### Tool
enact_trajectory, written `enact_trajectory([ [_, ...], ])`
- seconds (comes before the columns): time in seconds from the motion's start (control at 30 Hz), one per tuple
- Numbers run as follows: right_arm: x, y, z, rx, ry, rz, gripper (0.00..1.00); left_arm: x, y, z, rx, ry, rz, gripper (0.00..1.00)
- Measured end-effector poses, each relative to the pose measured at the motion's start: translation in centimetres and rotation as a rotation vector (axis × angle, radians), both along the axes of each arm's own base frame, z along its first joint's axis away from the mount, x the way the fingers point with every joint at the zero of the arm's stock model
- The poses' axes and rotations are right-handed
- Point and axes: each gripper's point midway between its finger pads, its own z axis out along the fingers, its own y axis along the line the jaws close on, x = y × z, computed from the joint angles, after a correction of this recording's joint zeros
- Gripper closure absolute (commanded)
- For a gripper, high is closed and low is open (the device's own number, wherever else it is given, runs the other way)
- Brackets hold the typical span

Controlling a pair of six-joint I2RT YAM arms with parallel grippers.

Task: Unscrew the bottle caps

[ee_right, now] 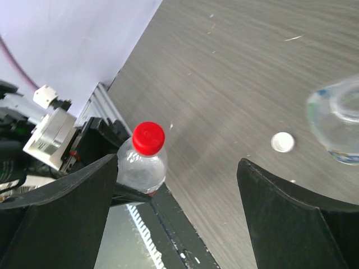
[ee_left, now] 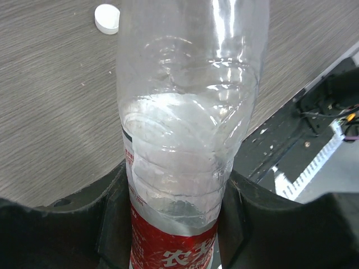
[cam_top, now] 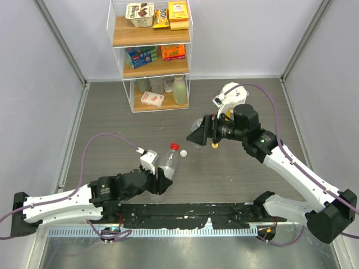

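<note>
My left gripper is shut on the lower body of a clear bottle with a red label, which leans away over the table. Its red cap sits on the neck and also shows in the right wrist view. My right gripper stands open in the air beyond the bottle, its jaws wide apart and empty, facing the red cap. A loose white cap lies on the table just right of the red one. The open neck of a clear bottle with a blue label shows blurred at the right edge.
A white wire shelf rack at the back holds boxes and a pale green bottle. A black rail runs along the near edge between the arm bases. A small yellow piece peeks out under the right wrist.
</note>
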Motion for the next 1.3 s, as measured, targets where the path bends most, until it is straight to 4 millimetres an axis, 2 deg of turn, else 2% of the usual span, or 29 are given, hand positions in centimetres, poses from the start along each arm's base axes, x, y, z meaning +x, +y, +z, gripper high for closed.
enact_trajectory([
  [0.3, -3.4, 6.0, -0.2, 0.043, 0.045, 0.161, 0.09, 0.0, 0.8, 1.3, -0.132, -0.020, 0.030, 0.87],
  [0.4, -3.6, 7.0, -0.1, 0.059, 0.058, 0.171, 0.09, 0.1, 0.9, 1.9, -0.152, -0.036, 0.033, 0.90],
  [0.47, -3.5, 7.4, 0.2, 0.069, 0.063, 0.167, 0.09, 0.2, 1.0, 1.9, -0.144, -0.044, 0.037, 0.97],
  [0.53, -3.3, 7.9, 0.9, 0.090, 0.056, 0.164, 0.09, 0.4, 1.0, 1.8, -0.115, -0.055, 0.036, 1.00],
  [0.8, -2.8, 8.8, 4.5, 0.161, -0.006, 0.152, 0.12, 1.8, 0.2, 3.3, -0.021, -0.133, 0.034, 1.00],
  [1.0, -2.1, 8.7, 4.7, 0.162, -0.014, 0.108, 0.26, 2.9, 0.1, 3.8, 0.038, -0.192, 0.045, 1.00],
  [1.17, -1.6, 8.7, 4.9, 0.168, -0.021, 0.083, 0.26, 3.3, 0.3, 4.2, 0.048, -0.221, 0.058, 1.00],
  [1.3, -1.1, 8.5, 5.0, 0.166, -0.027, 0.050, 0.22, 3.4, 0.3, 4.8, 0.032, -0.235, 0.061, 1.00],
])
